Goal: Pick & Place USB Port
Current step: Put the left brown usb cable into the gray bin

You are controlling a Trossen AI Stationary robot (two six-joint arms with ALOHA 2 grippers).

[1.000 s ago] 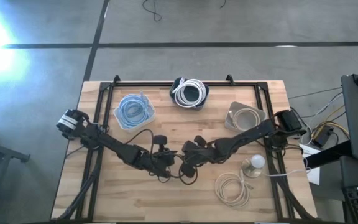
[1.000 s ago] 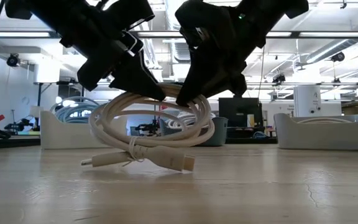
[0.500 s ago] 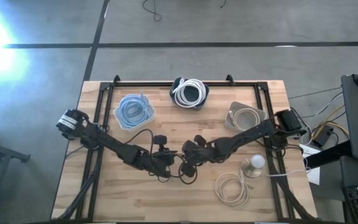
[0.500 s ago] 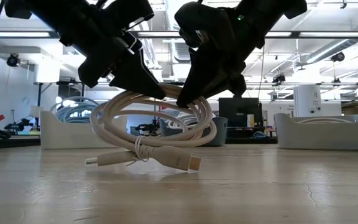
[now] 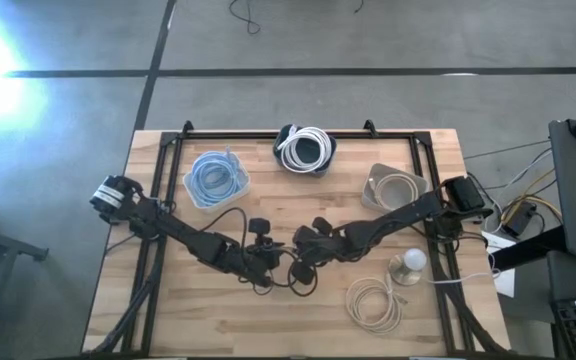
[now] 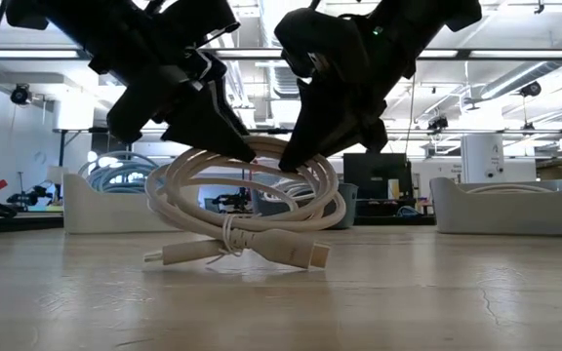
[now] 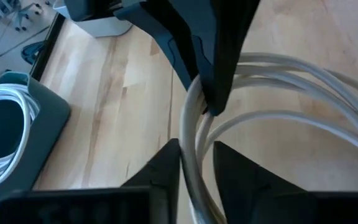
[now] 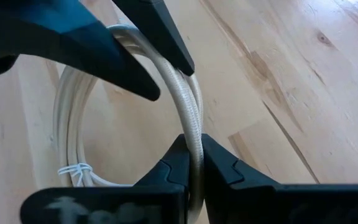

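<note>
A cream USB cable [image 6: 247, 205], coiled and tied with a thin twist [image 6: 228, 234], hangs over the middle of the table between my two grippers. Its two plug ends [image 6: 305, 255] hang lowest, close to the tabletop. My right gripper [image 8: 193, 168] is shut on the top of the coil. My left gripper [image 7: 197, 168] stands open beside it, one finger on each side of the coil's strands. In the high view the two grippers meet at the board's centre, the left one [image 5: 271, 268] and the right one [image 5: 303, 262]. My right gripper pinches strands at the top of the coil [image 8: 191, 134] between its two fingers, slanting down from the table's right and far side. The coil hangs below the fingers. Whether the plug ends rest on the table, I cannot tell. My left gripper: whether its fingers [image 7: 166, 165] touch the strands between them, I cannot tell.
At the far side stand a bin of blue cable [image 5: 215, 178], a dark bin of white cable [image 5: 305, 148] and a grey bin of cream cable [image 5: 396, 187]. A loose cream coil [image 5: 373, 300] and a round white object [image 5: 410, 263] lie near right. Bare wood lies near left.
My left gripper has opened, its fingers now apart around the strands. The coil has sagged a little on that side, and its plug ends have swung slightly toward the table's right. My right gripper has kept its place.
</note>
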